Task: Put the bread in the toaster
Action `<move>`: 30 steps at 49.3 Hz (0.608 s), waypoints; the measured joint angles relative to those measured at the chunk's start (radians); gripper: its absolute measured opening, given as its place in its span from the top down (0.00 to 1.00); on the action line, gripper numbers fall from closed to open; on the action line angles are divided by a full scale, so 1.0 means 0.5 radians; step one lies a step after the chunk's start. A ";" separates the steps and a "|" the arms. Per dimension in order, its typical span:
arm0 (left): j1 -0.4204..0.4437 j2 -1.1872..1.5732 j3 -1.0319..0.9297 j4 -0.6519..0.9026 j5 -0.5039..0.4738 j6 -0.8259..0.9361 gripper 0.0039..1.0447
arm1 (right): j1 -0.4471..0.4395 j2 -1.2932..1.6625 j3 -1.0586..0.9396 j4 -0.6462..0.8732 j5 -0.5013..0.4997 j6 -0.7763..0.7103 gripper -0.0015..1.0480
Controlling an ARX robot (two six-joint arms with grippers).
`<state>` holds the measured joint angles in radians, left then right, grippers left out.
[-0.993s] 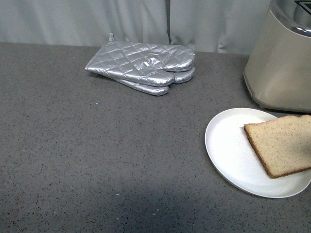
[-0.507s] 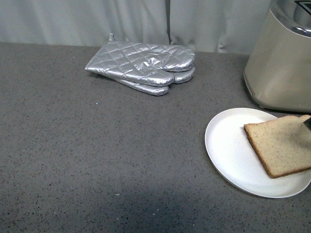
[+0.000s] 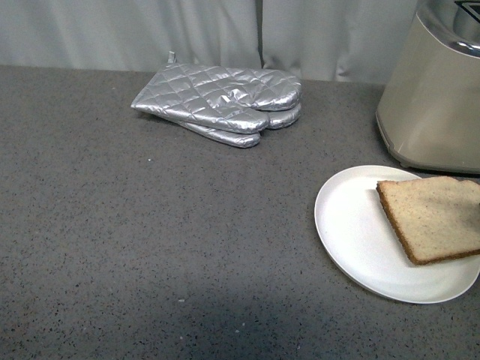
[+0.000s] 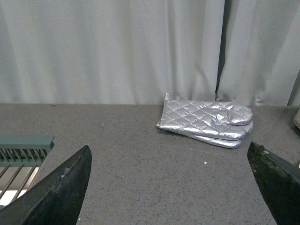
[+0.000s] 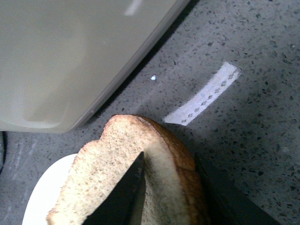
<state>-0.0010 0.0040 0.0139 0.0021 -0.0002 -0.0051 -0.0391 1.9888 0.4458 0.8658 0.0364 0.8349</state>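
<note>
- On the white plate (image 3: 351, 234), just in front of the toaster (image 3: 435, 97), sits the bread (image 3: 431, 219): one flat, light brown slice with a darker crust. It covers the part of the plate nearest the toaster, and its far side is cut off by the edge of the front view.
- The right wrist view shows the slice's rounded corner reaching past the plate's rim, over the counter (image 3: 150, 247) beside the toaster's base. Whether that corner is lifted or lying flat cannot be told.
- The right gripper (image 5: 168, 161) is closed narrowly on that crust edge. One of its dark fingers (image 5: 124, 199) lies against the pale top face, and the other presses the brown crust from the opposite side.
- The plate holds only this slice, and its half away from the toaster is bare.
- The toaster is a beige box with rounded corners and a chrome top, standing upright on the counter and only partly in view.
- A short pale strip (image 5: 204, 99) is stuck flat to the counter near the toaster's base.
- Two quilted silver oven mitts (image 3: 221, 101) lie stacked well away from the toaster, near the grey curtain (image 3: 150, 30).
- The left gripper (image 4: 168, 154) hangs over the counter with its jaws spread wide and holds nothing. A green slatted rack (image 4: 23, 146) shows at the edge of its view.
</note>
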 joint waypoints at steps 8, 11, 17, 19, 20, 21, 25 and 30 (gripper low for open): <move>0.000 0.000 0.000 0.000 0.000 0.000 0.06 | 0.032 -0.133 0.016 -0.078 -0.003 0.008 0.92; 0.000 0.000 0.000 0.000 0.001 0.000 0.06 | 0.047 -0.183 0.018 -0.105 -0.002 0.014 0.96; 0.000 0.000 0.000 0.000 0.000 0.000 0.06 | 0.099 -0.333 0.019 -0.198 0.011 0.037 0.98; 0.000 0.000 0.000 0.000 0.000 0.000 0.06 | 0.124 -0.394 0.018 -0.233 0.018 0.039 0.98; 0.000 0.000 0.000 0.000 0.000 0.000 0.06 | 0.140 -0.439 0.018 -0.259 0.027 0.048 0.98; 0.000 0.000 0.000 0.000 0.000 0.000 0.06 | 0.148 -0.462 0.018 -0.272 0.032 0.056 0.98; 0.000 0.000 0.000 0.000 0.000 0.000 0.06 | 0.208 -0.649 0.018 -0.398 0.088 0.098 0.98; 0.000 0.000 0.000 0.000 0.000 0.000 0.06 | 0.275 -0.924 0.027 -0.585 0.198 0.143 0.98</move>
<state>-0.0010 0.0040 0.0139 0.0021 -0.0002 -0.0051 0.0986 1.5269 0.4591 0.5732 0.1352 0.9062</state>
